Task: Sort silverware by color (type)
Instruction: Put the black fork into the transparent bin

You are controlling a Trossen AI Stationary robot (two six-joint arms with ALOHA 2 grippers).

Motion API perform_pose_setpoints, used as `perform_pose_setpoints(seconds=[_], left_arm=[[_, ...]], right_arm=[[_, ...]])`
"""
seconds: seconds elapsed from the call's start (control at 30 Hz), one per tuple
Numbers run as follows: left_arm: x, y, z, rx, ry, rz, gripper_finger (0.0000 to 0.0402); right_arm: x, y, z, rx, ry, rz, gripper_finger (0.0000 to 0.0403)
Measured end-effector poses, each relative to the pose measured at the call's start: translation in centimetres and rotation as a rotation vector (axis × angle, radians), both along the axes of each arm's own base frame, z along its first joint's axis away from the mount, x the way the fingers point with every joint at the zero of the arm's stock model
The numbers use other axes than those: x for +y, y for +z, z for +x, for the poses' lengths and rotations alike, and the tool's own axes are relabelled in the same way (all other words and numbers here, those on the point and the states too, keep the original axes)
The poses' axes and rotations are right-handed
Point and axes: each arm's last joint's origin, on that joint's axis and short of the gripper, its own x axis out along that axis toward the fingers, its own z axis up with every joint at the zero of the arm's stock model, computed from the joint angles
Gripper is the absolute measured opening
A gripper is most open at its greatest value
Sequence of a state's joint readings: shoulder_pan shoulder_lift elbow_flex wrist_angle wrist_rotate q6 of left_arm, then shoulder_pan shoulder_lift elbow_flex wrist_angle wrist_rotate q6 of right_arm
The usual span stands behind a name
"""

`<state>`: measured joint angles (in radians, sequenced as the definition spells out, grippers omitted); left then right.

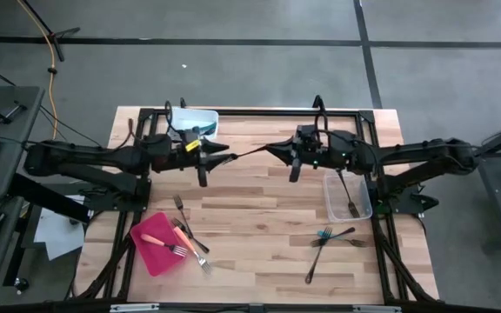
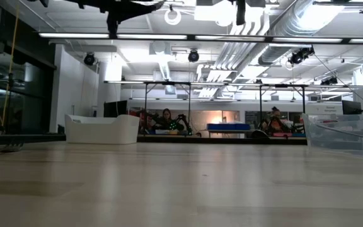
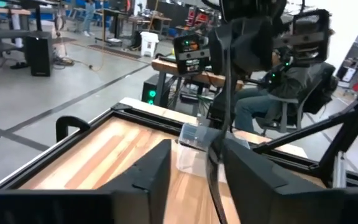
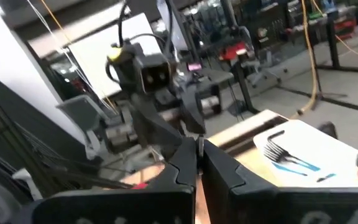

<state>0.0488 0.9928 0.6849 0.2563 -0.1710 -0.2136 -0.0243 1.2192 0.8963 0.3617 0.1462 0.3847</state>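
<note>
red tray [image 1: 150,246]: partly covered by the orange-handled fork [image 1: 165,244] lying on it.
clear tub [image 1: 347,196]: in the low view only a faint wall shows, cut off at the edge; contents there cannot be told.
dark fork between grippers [image 1: 252,151]: too slim to tell its tines.
person [image 3: 272,93]: mostly hidden behind the right arm.

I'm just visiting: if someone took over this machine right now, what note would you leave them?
Left pincer: open, in mid-air over the table's middle.
Right pincer: shut on a dark utensil, tip to tip with the left.
Done: teal forks in the white tub, a dark fork in the clear tub, an orange fork on the red tray.
Left: loose forks beside the tray, mixed forks at front right.
</note>
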Motion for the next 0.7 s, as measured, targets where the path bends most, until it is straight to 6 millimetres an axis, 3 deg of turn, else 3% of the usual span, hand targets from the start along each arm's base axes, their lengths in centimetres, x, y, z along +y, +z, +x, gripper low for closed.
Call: perform_pose_setpoints(seconds=[0.2,0.43,0.53,0.7], left_arm=[[-0.1,0.9,-2.7,0.033,-0.029,-0.014,0.0174],[-0.3,2.1,-6.3,0.015,-0.019,-0.015,0.0173],[-0.3,2.4,-7.0,-0.011,-0.010,-0.011,0.0172],[-0.3,2.6,-7.2,-0.018,0.002,0.007,0.0172]], right_arm=[[-0.8,1.3,-3.2,0.071,-0.043,-0.028,0.0000],[-0.6,1.7,-8.0,0.305,-0.146,-0.026,0.0000],[-0.2,2.2,-8.9,0.421,-0.178,-0.026,0.0000],[0.1,3.3,-8.8,0.442,-0.151,-0.077,0.0000]])
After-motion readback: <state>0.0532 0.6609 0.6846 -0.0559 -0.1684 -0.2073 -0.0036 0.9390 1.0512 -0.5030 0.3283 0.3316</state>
